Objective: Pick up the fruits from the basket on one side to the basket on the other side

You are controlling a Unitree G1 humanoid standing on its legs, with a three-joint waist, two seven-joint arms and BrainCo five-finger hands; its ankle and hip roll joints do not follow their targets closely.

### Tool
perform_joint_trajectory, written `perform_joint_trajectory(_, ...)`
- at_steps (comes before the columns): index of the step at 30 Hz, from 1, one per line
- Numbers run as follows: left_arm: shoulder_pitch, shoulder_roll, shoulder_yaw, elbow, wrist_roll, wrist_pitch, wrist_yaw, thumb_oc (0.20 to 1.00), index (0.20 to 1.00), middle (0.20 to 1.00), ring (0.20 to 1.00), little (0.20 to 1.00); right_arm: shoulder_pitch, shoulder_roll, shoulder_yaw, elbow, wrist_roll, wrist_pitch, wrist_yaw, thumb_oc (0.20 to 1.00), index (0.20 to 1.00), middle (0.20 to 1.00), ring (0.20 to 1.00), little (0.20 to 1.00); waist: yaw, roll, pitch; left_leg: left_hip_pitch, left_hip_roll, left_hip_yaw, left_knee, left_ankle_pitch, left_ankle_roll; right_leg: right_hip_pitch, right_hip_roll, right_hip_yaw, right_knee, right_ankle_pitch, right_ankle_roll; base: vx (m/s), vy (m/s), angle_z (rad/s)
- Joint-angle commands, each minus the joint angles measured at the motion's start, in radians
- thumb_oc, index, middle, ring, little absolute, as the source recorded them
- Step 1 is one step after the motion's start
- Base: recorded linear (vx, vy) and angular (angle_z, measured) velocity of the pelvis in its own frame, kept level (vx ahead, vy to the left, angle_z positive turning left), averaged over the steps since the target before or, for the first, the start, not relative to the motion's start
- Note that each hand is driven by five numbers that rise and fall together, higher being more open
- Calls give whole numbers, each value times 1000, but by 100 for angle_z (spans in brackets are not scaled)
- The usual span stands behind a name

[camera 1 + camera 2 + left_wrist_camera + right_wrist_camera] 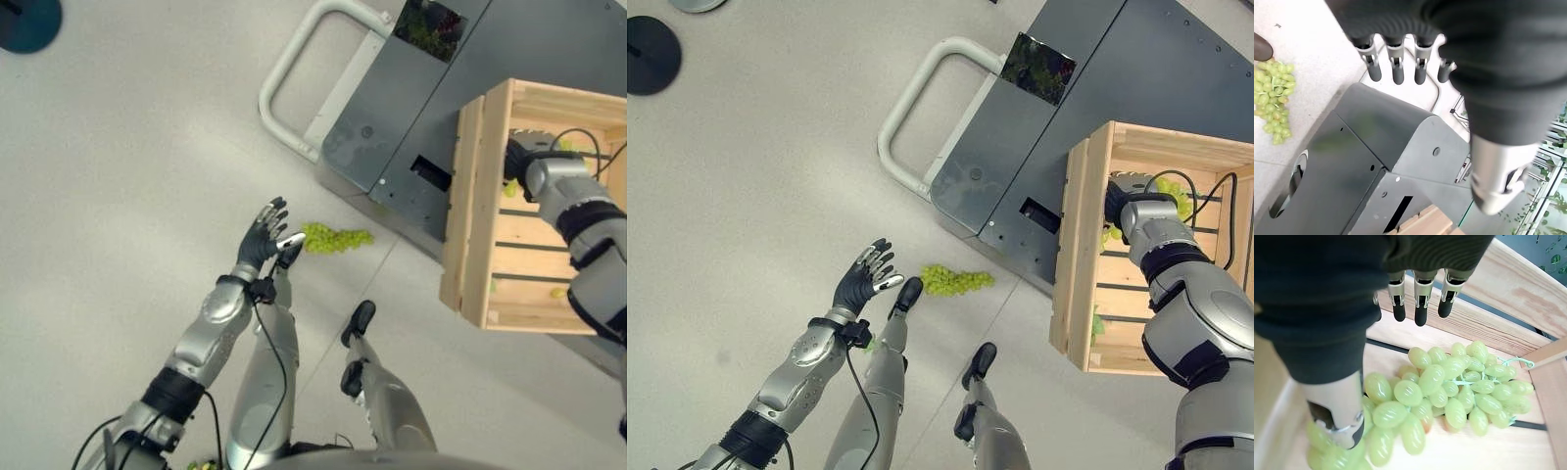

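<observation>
Right hand (1327, 396): nearest the right wrist camera; its fingers (1421, 308) hang straight and relaxed, grasping nothing, poised over the fruit inside the crate.
Grapes in crate (1449, 387): a green bunch lying on the slatted floor of the wooden crate (1087, 245), just past and below the fingertips, not touching them as far as the wrist view shows.
Long axis of that bunch: it runs across the line of the fingers, roughly along the crate's floor boards, with the stem end (1515, 363) pointing toward the corner post and the fat end toward the thumb.
Nearer arm: the right one by a wide margin; it is already reaching into the crate in the eye views.
Left hand (862, 279): raised over the floor with fingers spread and loose, holding nothing.
Grapes on floor (955, 280): a second bunch lying on the bare floor just beside the left hand, its long axis pointing away from that hand toward the grey cart (1019, 147).
Likely next move: judged from this, a downward close of the right fingers across the bunch's width.
</observation>
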Motion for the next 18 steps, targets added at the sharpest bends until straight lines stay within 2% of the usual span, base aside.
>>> perform_joint_trajectory(1,-1,-1,-2,-96,9,-52,-23,1000,1000,1000,1000,1000,-41,-49,129,-8,-127,4,31,1000,1000,1000,1000,1000,-6,-10,0,18,23,101,58,-103,-13,-17,-11,6,89,-143,20,0,0,0)
perform_joint_trajectory(5,-12,-9,1,-84,10,-47,-21,1000,1000,1000,1000,1000,-3,-28,153,-38,-227,3,72,1000,1000,1000,1000,1000,-15,-20,0,14,21,96,61,-105,-17,-13,-15,-4,91,-147,20,0,0,0)
perform_joint_trajectory(10,-27,-20,11,-77,11,-43,-15,1000,1000,1000,1000,1000,55,-17,117,-64,-232,7,93,1000,1000,1000,1000,1000,-25,-28,0,13,19,92,64,-103,-16,-15,-9,4,94,-149,16,0,0,0)
perform_joint_trajectory(15,-25,-17,25,-79,14,-37,-6,1000,1000,1000,1000,1000,105,-51,46,-92,-157,19,80,1000,1000,1000,1000,1000,-36,-35,0,20,29,96,59,-100,-18,-10,-8,0,91,-152,13,0,0,0)
perform_joint_trajectory(16,-17,-13,39,-80,15,-35,-3,1000,1000,1000,1000,1000,120,-75,-3,-117,-69,25,64,1000,1000,1000,1000,1000,-46,-41,0,23,32,100,60,-98,-19,-9,-6,2,89,-152,12,-31,-3,1)
perform_joint_trajectory(18,-9,-8,47,-83,16,-34,0,1000,1000,1000,1000,1000,133,-105,-41,-145,2,24,40,1000,1000,1000,1000,1000,-53,-47,0,25,35,104,60,-98,-19,-7,-5,6,88,-152,11,-21,-3,0)
